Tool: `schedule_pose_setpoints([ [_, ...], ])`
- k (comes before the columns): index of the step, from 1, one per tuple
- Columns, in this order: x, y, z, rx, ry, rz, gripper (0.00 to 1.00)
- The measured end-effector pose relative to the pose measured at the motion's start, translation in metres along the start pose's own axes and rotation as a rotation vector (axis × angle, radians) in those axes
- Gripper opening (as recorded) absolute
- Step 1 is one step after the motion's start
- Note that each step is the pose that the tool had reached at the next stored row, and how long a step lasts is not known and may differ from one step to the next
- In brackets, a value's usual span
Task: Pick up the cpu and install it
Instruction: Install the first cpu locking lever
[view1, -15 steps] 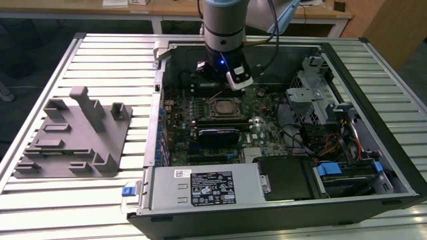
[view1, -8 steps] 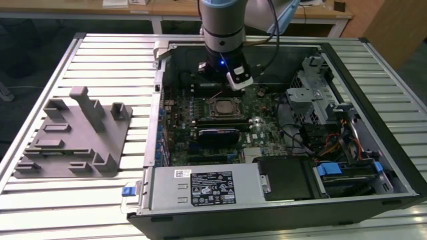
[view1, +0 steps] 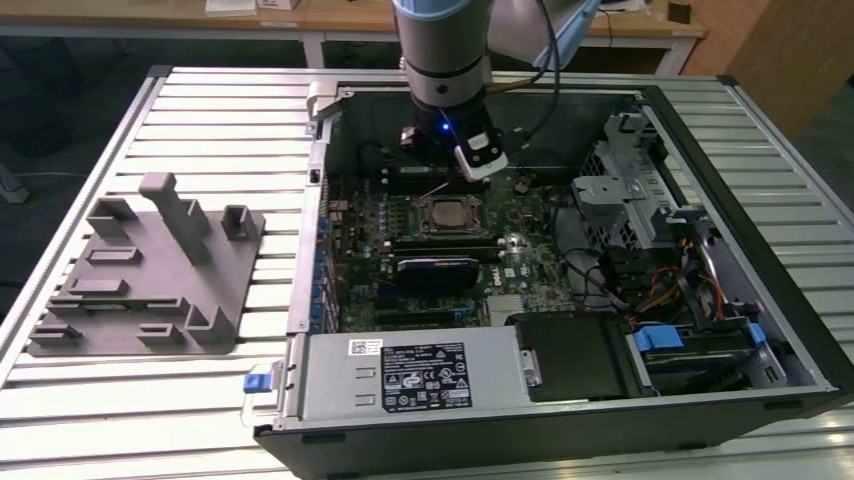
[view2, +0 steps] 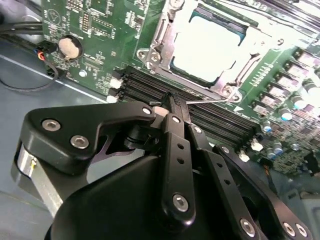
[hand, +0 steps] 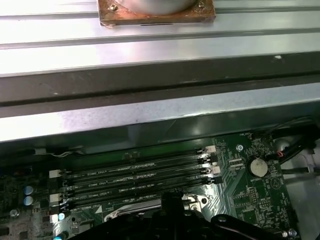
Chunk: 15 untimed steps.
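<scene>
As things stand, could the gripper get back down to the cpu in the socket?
Probably yes. The cpu lies in the open socket frame with nothing over it, and the gripper hangs just beside it, above the memory slots. The thin lever by the frame might be a minor snag.

My fingers (view2: 172, 102) are matte black. The cpu (view2: 207, 47) top is pale silver-grey, its rim teal-green. Motherboard (view2: 95, 30) is green; worktop (view1: 200, 110) ribbed silver; holder block (view1: 140, 275) grey.
</scene>
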<state>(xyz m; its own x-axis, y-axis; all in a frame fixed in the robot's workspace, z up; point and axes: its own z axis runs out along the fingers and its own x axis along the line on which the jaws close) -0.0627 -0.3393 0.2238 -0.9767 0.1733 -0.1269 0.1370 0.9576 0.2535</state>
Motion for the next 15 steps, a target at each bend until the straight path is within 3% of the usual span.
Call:
schedule_pose_setpoints([
  [3,0.0003,-0.0001,0.0018,-0.0033,-0.0181,-0.004,0.11],
  [9,0.0005,-0.0003,0.0023,-0.0033,-0.0202,-0.003,0.11],
  [15,0.0033,-0.0021,0.0081,0.0018,-0.0345,0.033,0.11],
])
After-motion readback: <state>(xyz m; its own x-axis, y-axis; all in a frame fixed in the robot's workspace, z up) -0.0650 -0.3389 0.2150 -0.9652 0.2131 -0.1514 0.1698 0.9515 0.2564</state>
